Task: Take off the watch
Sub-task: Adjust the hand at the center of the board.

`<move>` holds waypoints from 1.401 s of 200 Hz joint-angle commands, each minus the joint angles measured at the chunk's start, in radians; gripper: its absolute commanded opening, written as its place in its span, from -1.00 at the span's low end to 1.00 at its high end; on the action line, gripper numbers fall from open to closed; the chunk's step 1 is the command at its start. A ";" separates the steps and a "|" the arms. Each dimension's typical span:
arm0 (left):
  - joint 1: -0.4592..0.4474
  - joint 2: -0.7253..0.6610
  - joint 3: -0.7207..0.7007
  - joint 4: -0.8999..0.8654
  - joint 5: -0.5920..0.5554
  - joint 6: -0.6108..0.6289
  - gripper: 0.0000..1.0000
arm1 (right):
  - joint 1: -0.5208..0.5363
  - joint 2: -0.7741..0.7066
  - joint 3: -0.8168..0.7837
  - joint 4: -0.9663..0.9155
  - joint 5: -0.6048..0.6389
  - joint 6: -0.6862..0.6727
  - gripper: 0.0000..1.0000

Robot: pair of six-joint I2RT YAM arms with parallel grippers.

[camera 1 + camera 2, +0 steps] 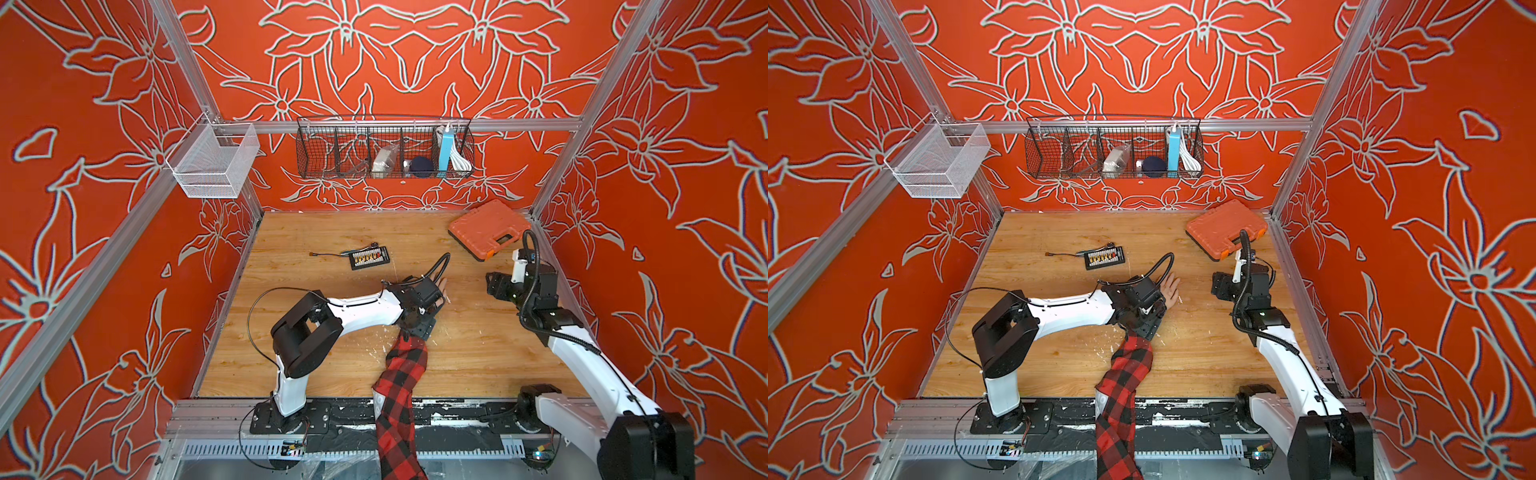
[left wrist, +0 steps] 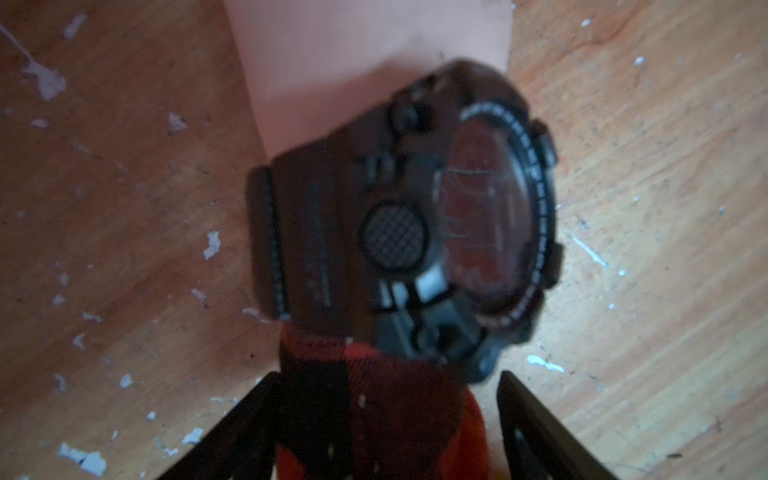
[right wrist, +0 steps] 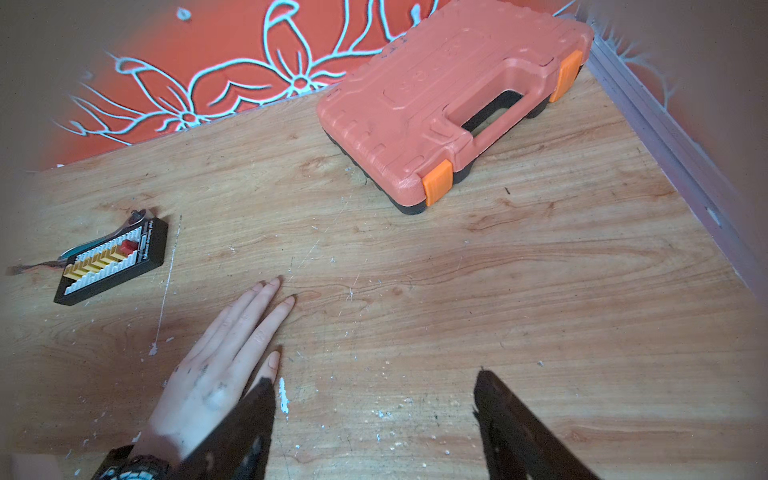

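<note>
Starting with the wooden table (image 1: 332, 232): a person's arm in a red-and-black plaid sleeve (image 1: 405, 370) lies across it from the near edge. The hand (image 3: 224, 361) rests flat on the wood, well clear of the orange case (image 3: 449, 99).

Your left gripper (image 2: 386, 374) hangs right over the wrist with its jaws apart, one on each side of the cuff. I cannot tell whether they touch the cloth. Your right gripper (image 3: 374, 376) waits well off to the right of the hand, high above the table, jaws spread and empty.

The watch (image 2: 415, 232) is strapped round the wrist, just past the cuff, with its round face turned to one side. No buckle shows.

You look to be at the approach, with nothing undone yet. The next move probably calls for shifting the left gripper off the sleeve onto the strap, finding the clasp, and closing on the watch alone, not on cloth or skin.
</note>
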 commanded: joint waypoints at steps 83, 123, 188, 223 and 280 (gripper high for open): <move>0.033 -0.067 -0.044 0.100 0.079 0.030 -0.26 | 0.006 -0.015 0.001 -0.014 -0.038 0.009 0.55; 0.082 -0.175 -0.117 0.238 0.235 0.016 -0.47 | 0.006 -0.016 -0.012 0.042 -0.180 0.041 0.53; 0.182 -0.294 -0.236 0.452 0.494 -0.081 -0.65 | 0.006 -0.004 0.001 0.102 -0.417 0.106 0.55; 0.217 -0.312 -0.265 0.569 0.643 -0.138 -0.66 | 0.006 0.000 -0.005 0.158 -0.535 0.173 0.54; 0.272 -0.323 -0.326 0.821 0.850 -0.294 -0.71 | 0.007 -0.006 0.001 0.222 -0.614 0.261 0.62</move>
